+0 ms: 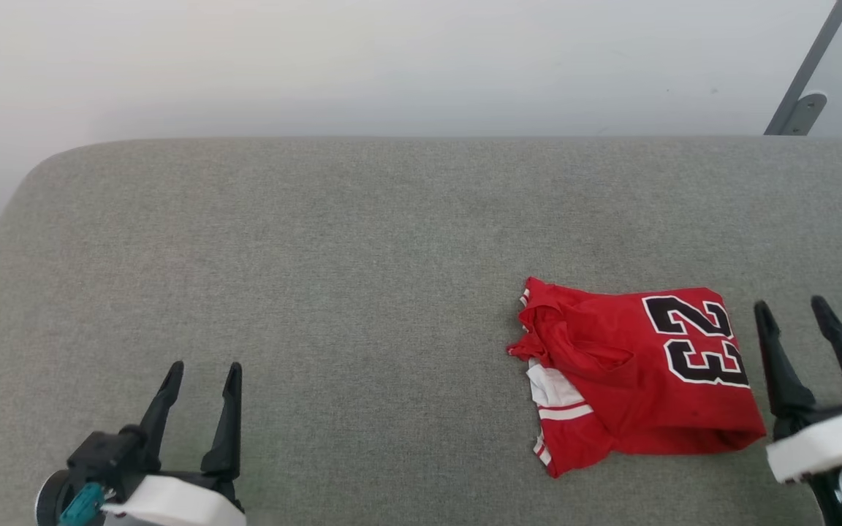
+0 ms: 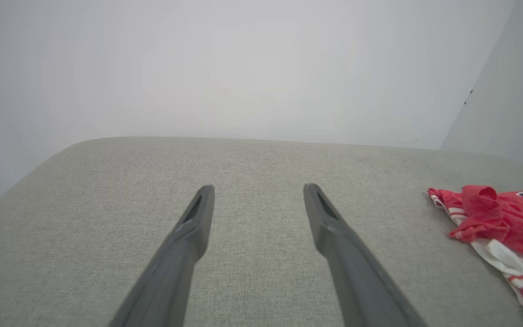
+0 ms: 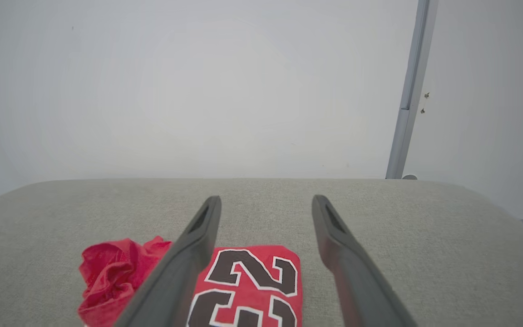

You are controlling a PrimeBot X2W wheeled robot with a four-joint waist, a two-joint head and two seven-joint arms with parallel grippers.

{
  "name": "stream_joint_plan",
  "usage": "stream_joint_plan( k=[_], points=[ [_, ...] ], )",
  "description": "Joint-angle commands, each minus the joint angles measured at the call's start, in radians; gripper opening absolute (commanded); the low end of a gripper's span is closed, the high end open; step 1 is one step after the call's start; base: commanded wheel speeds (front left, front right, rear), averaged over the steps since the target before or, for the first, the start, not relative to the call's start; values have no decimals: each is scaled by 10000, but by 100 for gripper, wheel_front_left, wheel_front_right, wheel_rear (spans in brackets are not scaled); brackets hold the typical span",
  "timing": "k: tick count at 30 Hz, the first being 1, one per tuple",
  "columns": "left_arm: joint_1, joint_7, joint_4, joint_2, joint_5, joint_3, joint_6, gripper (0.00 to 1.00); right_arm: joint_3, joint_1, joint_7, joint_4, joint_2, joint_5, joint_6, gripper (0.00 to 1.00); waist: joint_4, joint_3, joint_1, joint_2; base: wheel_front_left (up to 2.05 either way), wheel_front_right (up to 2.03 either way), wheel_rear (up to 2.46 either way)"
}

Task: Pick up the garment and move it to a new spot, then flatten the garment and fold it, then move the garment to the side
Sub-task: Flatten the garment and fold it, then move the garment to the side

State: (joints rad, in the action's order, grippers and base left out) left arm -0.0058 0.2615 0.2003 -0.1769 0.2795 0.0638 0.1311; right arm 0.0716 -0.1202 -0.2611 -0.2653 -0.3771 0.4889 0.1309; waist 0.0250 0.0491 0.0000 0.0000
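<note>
The red jersey-style shirt of thin fabric [image 1: 640, 372] lies on the grey fabric-covered worktop with rounded corners [image 1: 362, 241], at about 4 o'clock from its middle and toward the near edge. Just beside it, at its 3 o'clock, is the right gripper [image 1: 790, 304], apart from the cloth. The left gripper [image 1: 205, 367] is at 7 o'clock, well apart from the shirt. Behind the worktop's far edge stands a pale plain wall [image 1: 392, 66], with a slanting grey metal post [image 1: 808, 69] at 1 o'clock.
</note>
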Motion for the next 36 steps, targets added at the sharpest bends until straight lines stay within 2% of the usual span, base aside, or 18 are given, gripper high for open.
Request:
stream_joint_plan(
  k=[1,12,26,31,36],
  points=[
    [275,47,-230,-55,-168,-71,-11,100,-273,423,-40,343,86,-186,-3,100,29,8,0,0,0,0,0],
    [1425,47,-1349,168,-288,-549,-11,100,-1489,2052,506,2123,430,-527,-3,100,-37,225,0,0,0,0,0],
    [1113,47,-1553,303,-404,-565,-11,100,-1594,2071,1056,2784,530,-688,-3,100,-28,527,0,0,0,0,0],
    [750,47,-1530,262,-432,-414,-11,100,-1040,1521,2451,2589,-125,-619,-3,100,-89,894,0,0,0,0,0],
    [58,47,-1301,49,-440,-25,-11,100,331,687,5374,2560,-1772,51,-3,100,-158,1495,0,0,0,0,0]
  ],
)
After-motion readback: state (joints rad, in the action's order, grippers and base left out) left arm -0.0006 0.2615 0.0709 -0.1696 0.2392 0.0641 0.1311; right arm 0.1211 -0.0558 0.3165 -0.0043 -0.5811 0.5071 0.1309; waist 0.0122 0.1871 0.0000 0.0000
